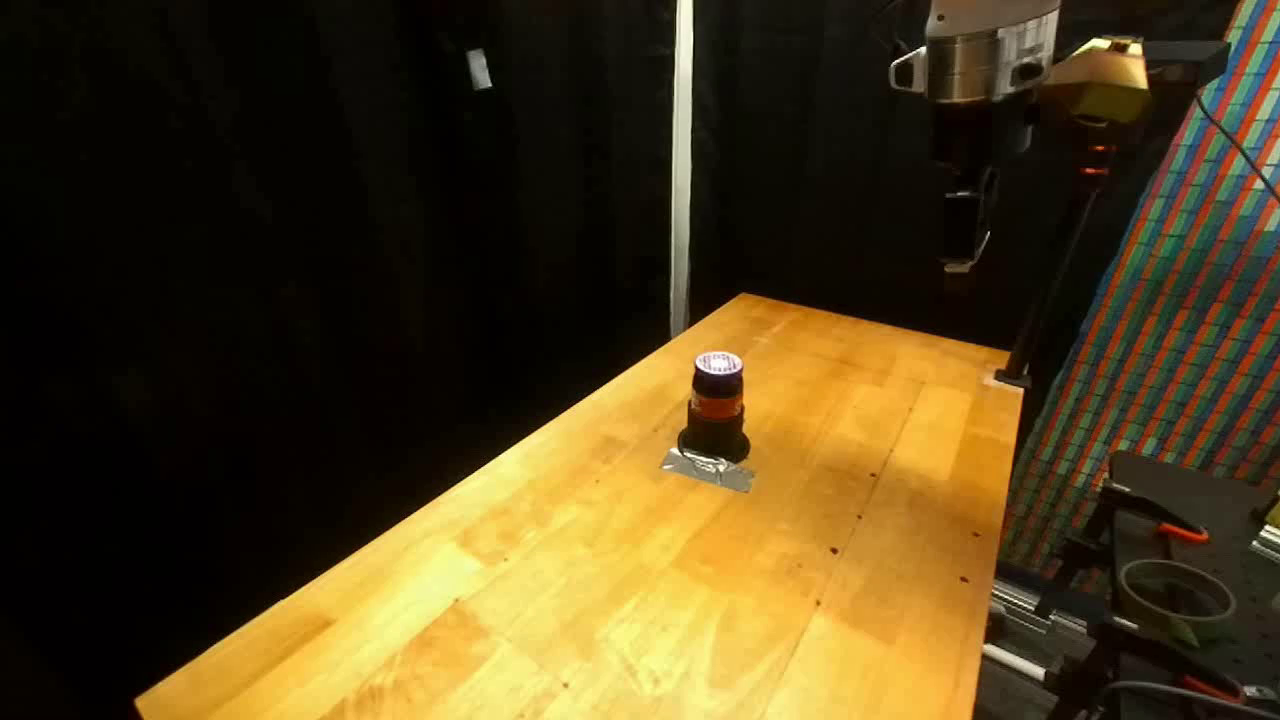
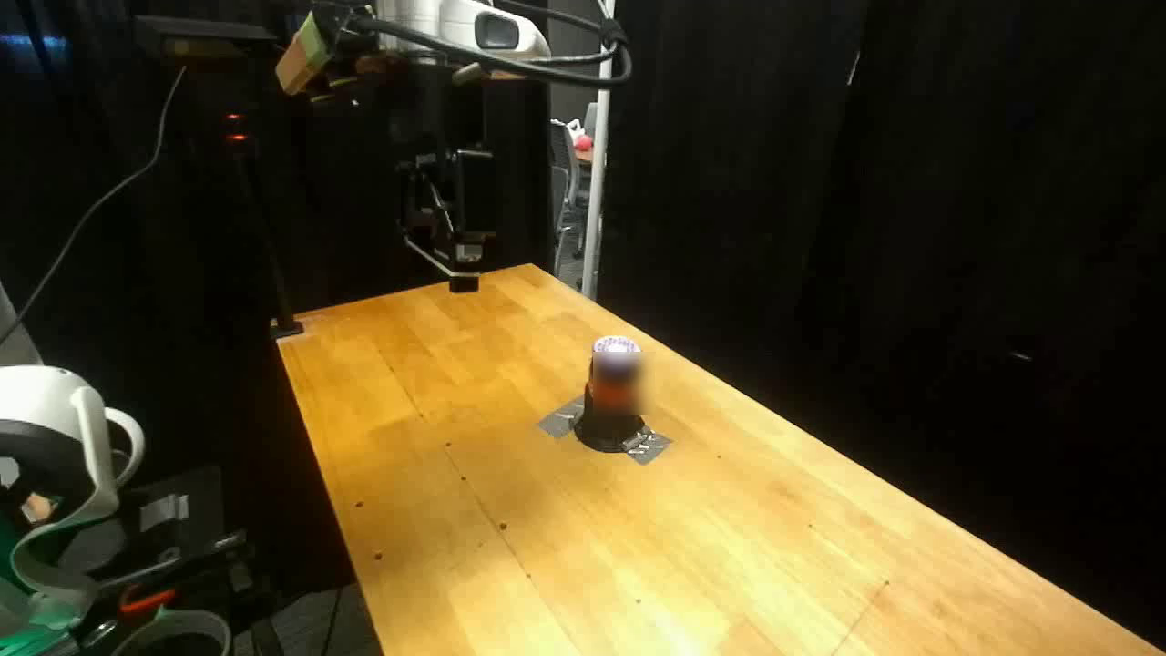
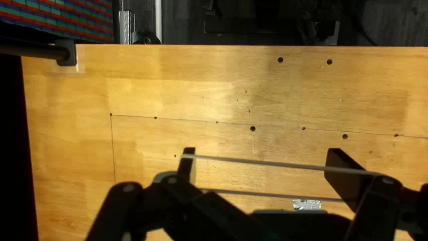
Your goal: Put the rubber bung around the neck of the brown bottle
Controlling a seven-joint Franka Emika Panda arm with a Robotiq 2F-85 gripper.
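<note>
The jaws of your gripper (image 3: 262, 164) are standing wide apart, released, and the rubber band (image 3: 267, 163) is looping around both fingers (image 3: 346, 184), its two strands stretching across the gap from 9 o'clock to 3 o'clock in the wrist view. Your gripper is hanging above the table (image 1: 860, 400), well apart from the brown bottle (image 1: 718, 404), which is standing upright at 8 o'clock from the jaws in an exterior view. In an exterior view the brown bottle (image 2: 617, 378) is sitting at 4 o'clock from them, and a blur is covering part of its side. Its orange-brown body is showing above a black base (image 1: 716, 436), and its white, printed top is facing up. Silver tape (image 2: 559, 419) is touching the base's foot at 9 o'clock and 4 o'clock, and in the wrist view a patch is showing just below the lower strand, between 4 and 5 o'clock from the jaws' middle
</note>
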